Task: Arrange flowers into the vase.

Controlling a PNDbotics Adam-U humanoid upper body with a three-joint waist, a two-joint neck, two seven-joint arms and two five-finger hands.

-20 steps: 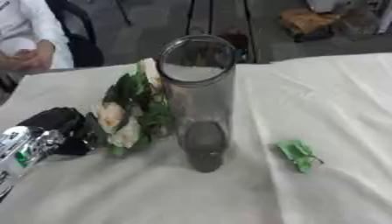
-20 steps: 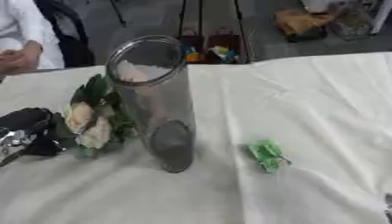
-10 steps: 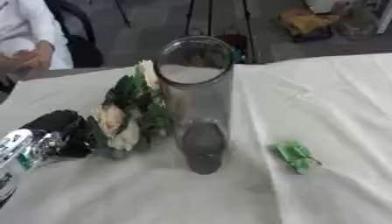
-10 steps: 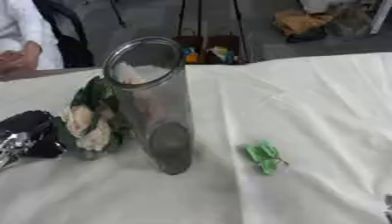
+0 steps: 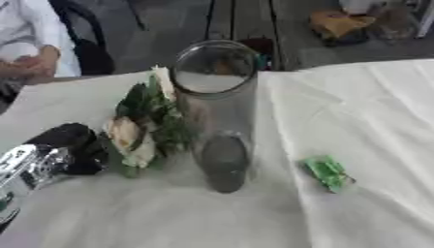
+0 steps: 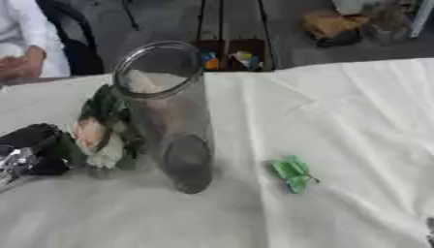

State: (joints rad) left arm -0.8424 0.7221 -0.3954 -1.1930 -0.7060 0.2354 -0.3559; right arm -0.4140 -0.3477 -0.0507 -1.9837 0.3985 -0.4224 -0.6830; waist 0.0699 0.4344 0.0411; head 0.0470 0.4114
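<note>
White cloth, lightly wrinkled, covers the counter [image 5: 373,111], with a dark floor and some clutter beyond its far edge. Near the middle stands a tall clear glass vase [image 5: 216,114], upright, its round mouth open toward the camera. Touching the vase at its 9 o'clock lies a bunch of flowers [image 5: 144,131], pale cream blooms among dark green leaves, stems pointing toward 7 o'clock. The left hand [image 5: 64,150], black with a silver wrist, comes in from 8 o'clock and meets the lower end of the bunch; whether its fingers are clamped on the stems or merely beside them I cannot tell. At 4 o'clock of the vase, well apart, lies a small crumpled green object [image 5: 327,173].
</note>
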